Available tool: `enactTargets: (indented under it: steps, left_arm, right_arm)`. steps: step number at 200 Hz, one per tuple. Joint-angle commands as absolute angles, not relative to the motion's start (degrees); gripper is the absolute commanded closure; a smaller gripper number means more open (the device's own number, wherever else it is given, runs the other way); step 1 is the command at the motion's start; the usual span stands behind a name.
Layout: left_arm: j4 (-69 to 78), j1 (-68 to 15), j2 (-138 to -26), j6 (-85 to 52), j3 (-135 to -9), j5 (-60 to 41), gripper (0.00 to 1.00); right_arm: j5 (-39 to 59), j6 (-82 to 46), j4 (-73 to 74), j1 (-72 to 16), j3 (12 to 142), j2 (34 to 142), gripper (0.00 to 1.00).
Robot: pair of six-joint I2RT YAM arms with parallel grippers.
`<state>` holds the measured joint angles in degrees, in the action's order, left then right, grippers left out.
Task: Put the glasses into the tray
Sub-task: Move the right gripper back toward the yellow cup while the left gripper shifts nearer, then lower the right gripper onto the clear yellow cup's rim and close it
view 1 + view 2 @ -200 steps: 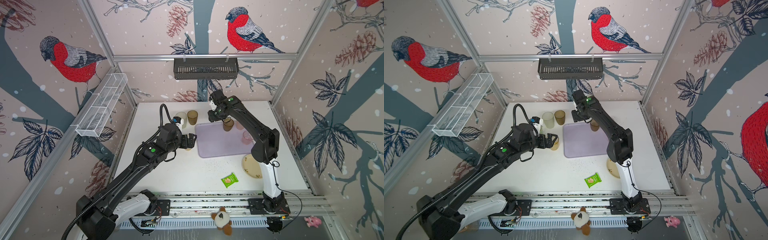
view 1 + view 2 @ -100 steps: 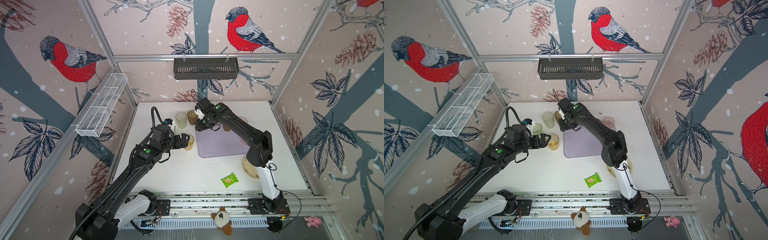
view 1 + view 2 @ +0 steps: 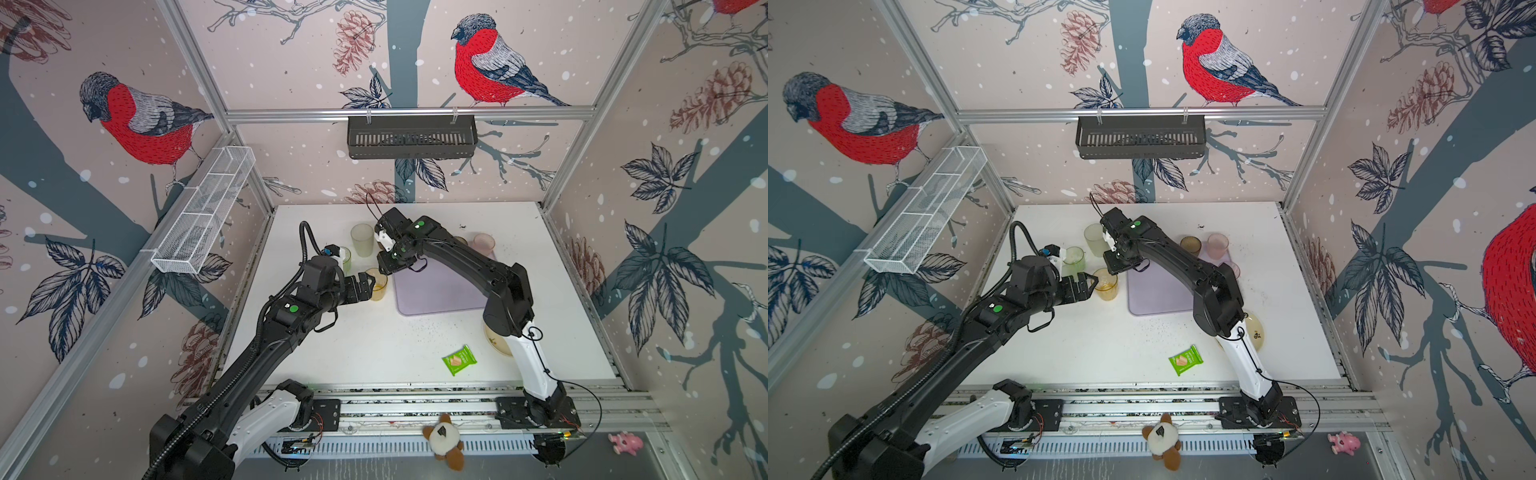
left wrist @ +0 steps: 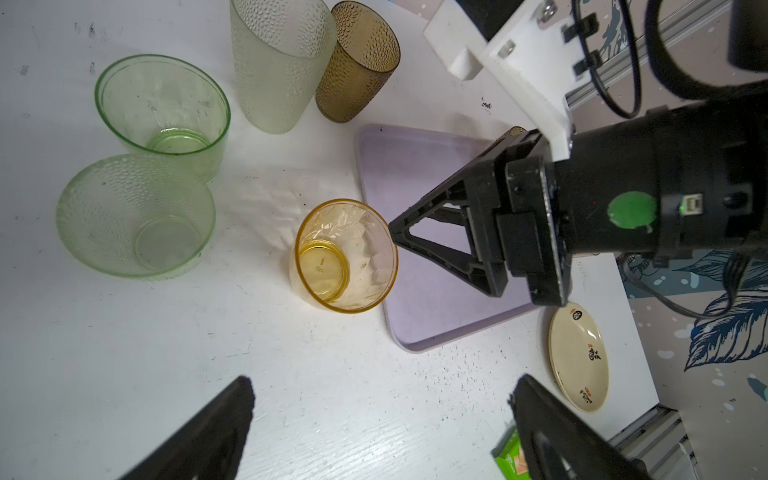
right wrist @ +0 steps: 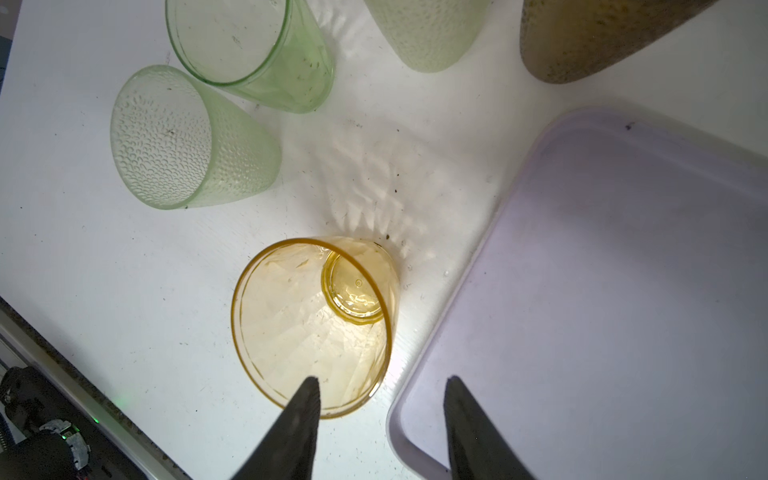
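The left fingers (image 4: pixel 208 436) stood wide and empty beside the yellow glass (image 4: pixel 345 257), upright on the tabletop (image 4: pixel 166 353), so the half-open, empty right fingers (image 5: pixel 295 428) above its rim would best straddle one wall squarely, then lift it onto the tray (image 5: pixel 623 291) alongside.

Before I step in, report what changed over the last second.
The right gripper swung left from the far side of the pale lilac plastic tray to the amber-yellow plastic tumbler, jaws open. The left gripper backed off slightly, jaws open. Nothing gripped. Tumbler and tray stayed.
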<state>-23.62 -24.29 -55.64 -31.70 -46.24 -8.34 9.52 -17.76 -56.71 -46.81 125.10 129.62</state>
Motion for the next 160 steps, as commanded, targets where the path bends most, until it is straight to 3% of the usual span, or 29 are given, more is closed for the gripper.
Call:
enactTargets:
  steps: [1,160]
  left_arm:
    - [-24.3,-24.2,-55.1,-32.6,-45.5,-7.1,0.03]
    - [-22.5,-24.2,-54.7,-32.8,-43.2,-7.0,0.03]
  right_arm:
    - [10.4,-17.8,-56.2,-47.1,125.3,130.4,0.51]
    - [11.2,-17.3,-57.1,-47.0,129.1,135.7,0.64]
